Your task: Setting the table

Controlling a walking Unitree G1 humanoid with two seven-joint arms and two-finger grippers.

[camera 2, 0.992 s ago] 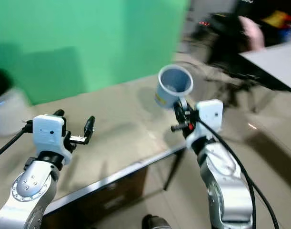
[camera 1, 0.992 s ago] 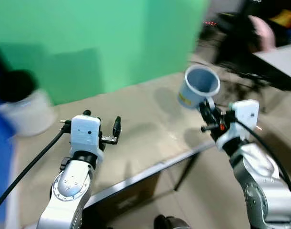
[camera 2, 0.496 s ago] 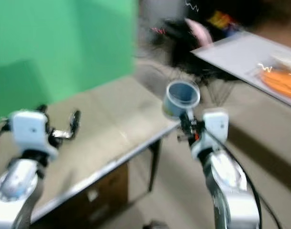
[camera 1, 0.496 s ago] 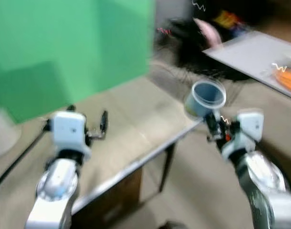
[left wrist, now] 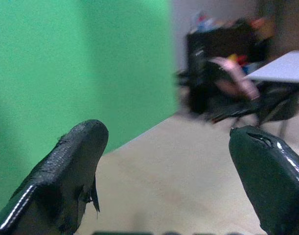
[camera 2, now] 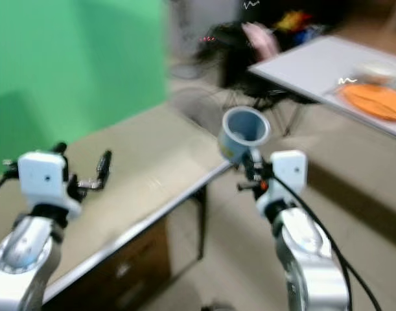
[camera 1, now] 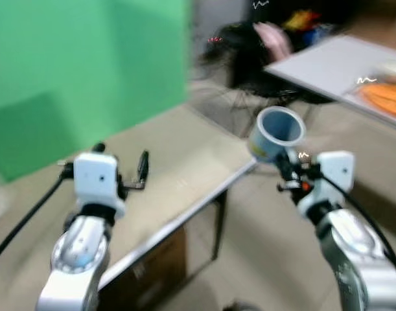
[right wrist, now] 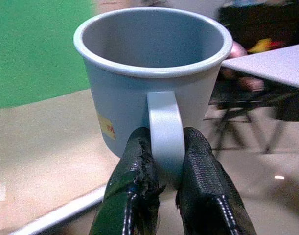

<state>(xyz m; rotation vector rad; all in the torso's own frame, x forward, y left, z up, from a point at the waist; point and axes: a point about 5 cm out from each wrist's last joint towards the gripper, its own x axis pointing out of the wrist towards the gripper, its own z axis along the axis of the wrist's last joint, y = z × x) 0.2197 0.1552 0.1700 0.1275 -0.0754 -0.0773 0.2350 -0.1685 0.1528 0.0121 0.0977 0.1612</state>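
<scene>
A light blue mug (camera 1: 274, 133) with a yellow label is held up in the air past the corner of the beige table (camera 1: 178, 165). My right gripper (right wrist: 161, 178) is shut on the mug's handle (right wrist: 165, 132), and the mug (right wrist: 149, 68) looks empty inside. My left gripper (camera 1: 120, 168) hovers over the beige table, open, with nothing between its black fingers (left wrist: 66, 176). A grey table (camera 2: 314, 65) at the back right carries an orange plate (camera 2: 372, 100).
A green wall (camera 1: 81, 71) stands behind the beige table. Dark chairs and clutter (camera 1: 262, 45) sit at the back beside the grey table. Open floor (camera 1: 262, 259) lies between the two tables. The head views are blurred.
The whole picture has swung right: the white container at left has left the frame and the grey table with the orange plate has come in. The mug stays in my right gripper.
</scene>
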